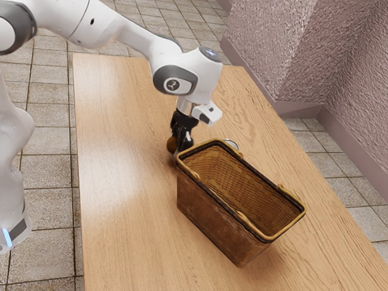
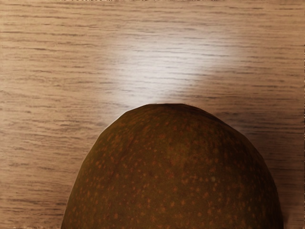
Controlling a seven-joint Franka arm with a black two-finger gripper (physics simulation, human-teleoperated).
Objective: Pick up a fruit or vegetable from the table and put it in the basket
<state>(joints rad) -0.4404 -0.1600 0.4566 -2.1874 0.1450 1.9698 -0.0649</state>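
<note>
You have reached the fruit [image 1: 172, 144], but you have not delivered it. It is outside the basket [image 1: 209, 215], down at the end effector [image 1: 181, 141], just beside the basket's near end as seen from the arm. In the wrist view it looms large under the hand, a rounded brown thing with orange speckles, with the wood grain of the surface [image 1: 121, 182] beyond it.

So the approach looks done. The grasp is the part you should not count yet: you cannot tell from these views whether the end effector is open, closed or gripping the fruit. Nor can you be sure whether the fruit rests on the surface or hangs slightly above it; it looks low either way.

What remains, as far as you can judge, is to make sure of the hold, raise the fruit above the rim, carry it the short way across and let it go inside. The basket stands upright with its top open, so your way in is from above. Lift well before you move over: the rim is close, and a low pass could knock the fruit loose or shove the basket. A pale, rounded thing [image 1: 231, 143] sits behind the basket, partly hidden; its kind is unclear.
</note>
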